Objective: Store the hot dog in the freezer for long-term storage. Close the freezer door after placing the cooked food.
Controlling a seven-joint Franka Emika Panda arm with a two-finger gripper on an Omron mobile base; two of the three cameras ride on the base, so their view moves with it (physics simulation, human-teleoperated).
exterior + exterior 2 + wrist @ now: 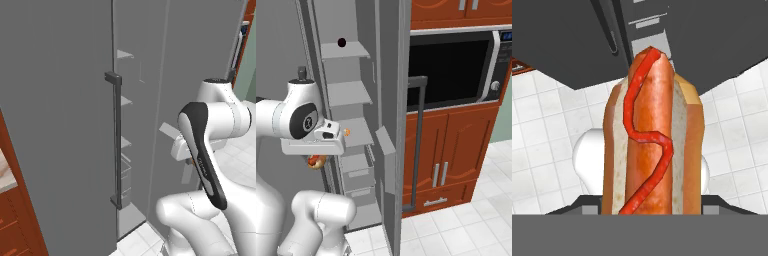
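- White gripper (pixel 317 156) is clamped tight on the hot dog (pixel 316 161), carrying it below the hand, just in front of the open freezer (pixel 348 92).
- Up close in the hand view, the hot dog (pixel 652 140) stands lengthwise between the fingers: tan bun, orange-red sausage, a red squiggle of sauce running down it.
- Behind it in that view, white floor tiles (pixel 542 130) and the dark underside of the fridge.
- From the right base view, the hot dog hangs level with the lower shelves, still outside the compartment, beside the drawer (pixel 358 170).
- Shelves (pixel 351 135) inside are white and stacked one above another; a small dark round item sits on the top shelf.
- Freezer door (pixel 391 115) is swung wide open, edge-on to this camera, its long dark handle (pixel 417 140) facing the oven side.
- Beyond the door, a dark built-in oven (pixel 453 70) sits in red-brown cabinets (pixel 456 145).
- From the left base view, the wide grey door (pixel 55 125) is closed, its dark handle (pixel 117 140) running vertically, with shelf edges visible through the gap beside it.
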